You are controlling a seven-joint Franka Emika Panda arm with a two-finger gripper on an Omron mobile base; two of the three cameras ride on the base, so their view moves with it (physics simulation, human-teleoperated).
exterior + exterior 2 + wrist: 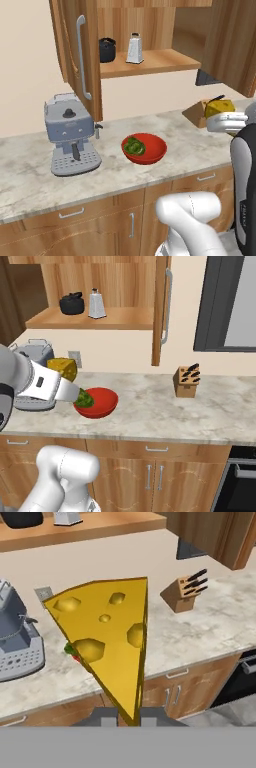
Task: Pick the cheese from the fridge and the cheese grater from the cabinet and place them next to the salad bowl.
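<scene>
My gripper [125, 713] is shut on the cheese [107, 639], a yellow wedge with darker holes, held in the air above the counter. In the base views the cheese [220, 107] [62, 368] hangs beside the red salad bowl [159, 149] [106, 401] of green leaves, nearer the robot and well above it. The cheese hides most of the bowl in the hand view. The silver cheese grater [134, 49] [96, 304] stands upright on the shelf of the open cabinet [82, 60]. The fridge is out of view.
A black pot [106, 50] sits beside the grater on the shelf. A grey coffee machine [70, 135] stands left of the bowl, and a knife block [186, 381] to its right. The open cabinet door [162, 306] juts out over the counter.
</scene>
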